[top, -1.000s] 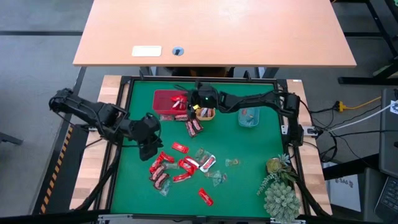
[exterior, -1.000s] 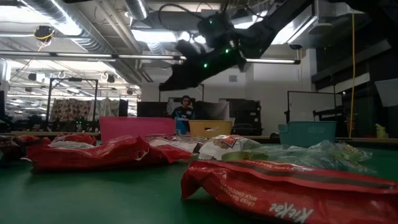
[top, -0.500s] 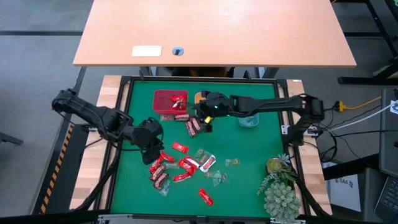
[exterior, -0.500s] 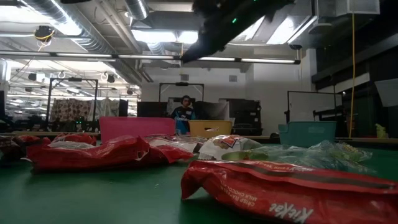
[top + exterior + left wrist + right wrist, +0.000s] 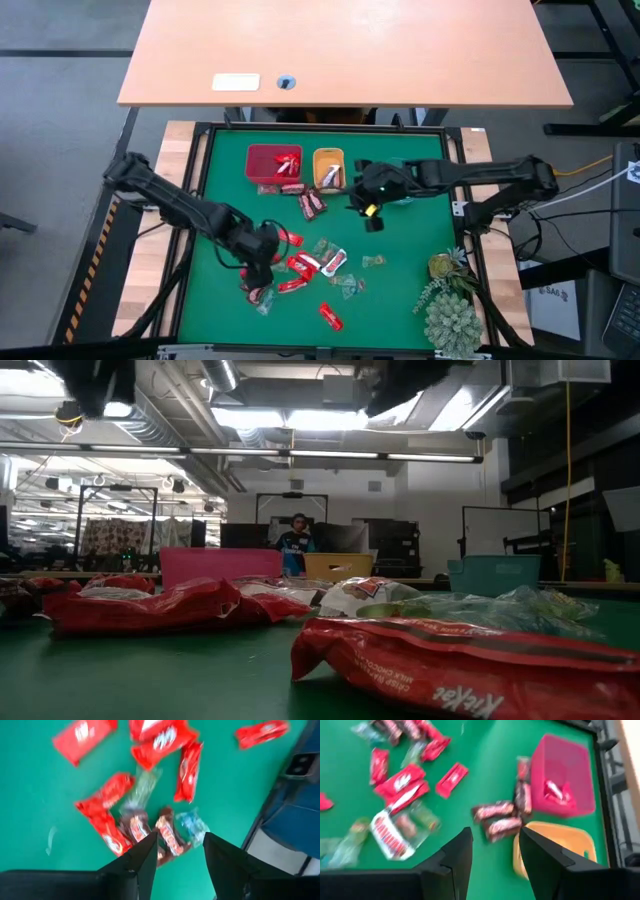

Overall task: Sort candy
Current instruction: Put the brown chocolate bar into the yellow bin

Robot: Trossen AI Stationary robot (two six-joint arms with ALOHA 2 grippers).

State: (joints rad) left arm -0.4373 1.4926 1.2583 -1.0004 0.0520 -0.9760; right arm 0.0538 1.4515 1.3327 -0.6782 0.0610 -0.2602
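Candy lies in a loose pile on the green mat: red wrappers, brown bars and clear greenish ones. My left gripper hovers open over the pile's left part; in its wrist view the gripper stands above two brown bars and touches nothing. My right gripper is open and empty over bare mat, between the teal tray and the pile. In the right wrist view the gripper faces brown bars lying beside the red tray and orange tray.
The red tray, orange tray and teal tray stand in a row along the mat's far side; the red tray holds some red candy. A spiky green plant sits at the near right corner. A single red sweet lies near the front edge.
My left gripper has moved toward the near edge and down, to above the left part of the candy pile. My right gripper has drawn away from the orange tray, toward the right and the near edge, leaving the tray uncovered.
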